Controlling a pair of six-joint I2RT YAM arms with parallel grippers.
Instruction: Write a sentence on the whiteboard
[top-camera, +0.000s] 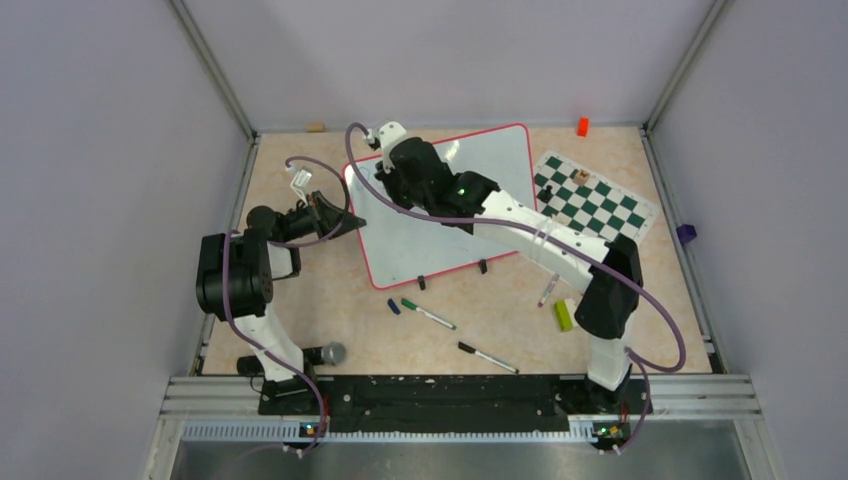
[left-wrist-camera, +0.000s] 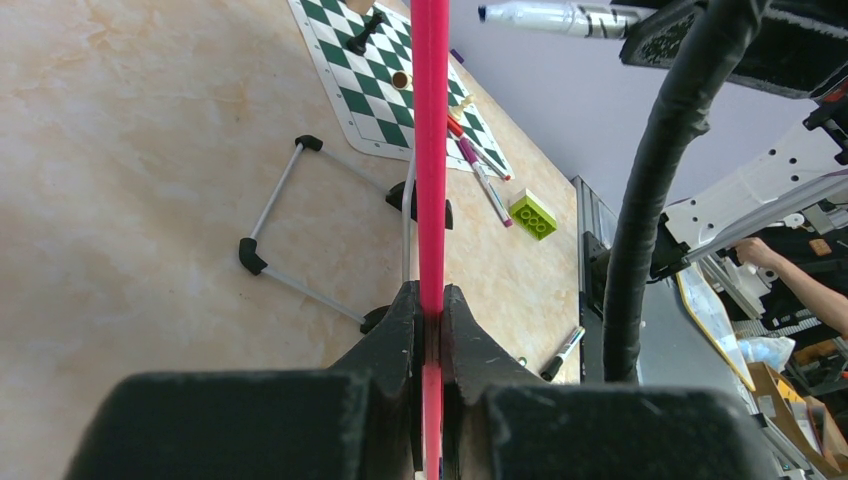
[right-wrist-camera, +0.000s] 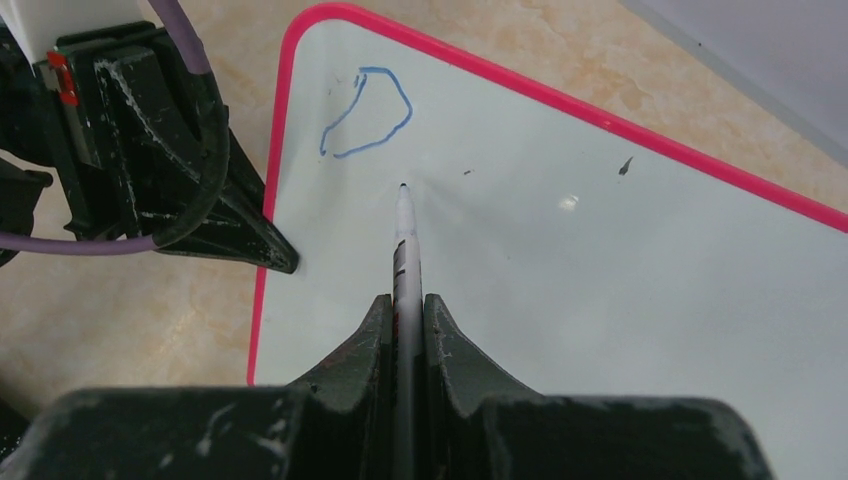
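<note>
The large glossy white board with the thin red rounded frame (top-camera: 425, 245) lies askew toward the far edge of the table (top-camera: 330, 335), roughly midway between its left and right edges, with its two small black feet pointing toward me. I judge it to be light and stiff, with a slick face. Pen pressure could slide or tip it, so I would take hold of it by the frame rather than the writing surface.

That is where the left jaws are. They are pressed together on the red frame along the board's left edge, and in the left wrist view the red strip (left-wrist-camera: 431, 150) runs straight through the gap between them.

The right jaws are pinched on a slim white-barrelled marker (right-wrist-camera: 405, 245), gripped well back from its dark tip. The tip appears to be just off the white surface near the board's far left corner. Just beyond it is a single thin blue marker loop (right-wrist-camera: 366, 113), which I take to be the opening letter of the sentence. No other lettering shows, so nearly all of the writing is left to do. The pressure should be light, since the marker could slip in a pinch that narrow.
</note>
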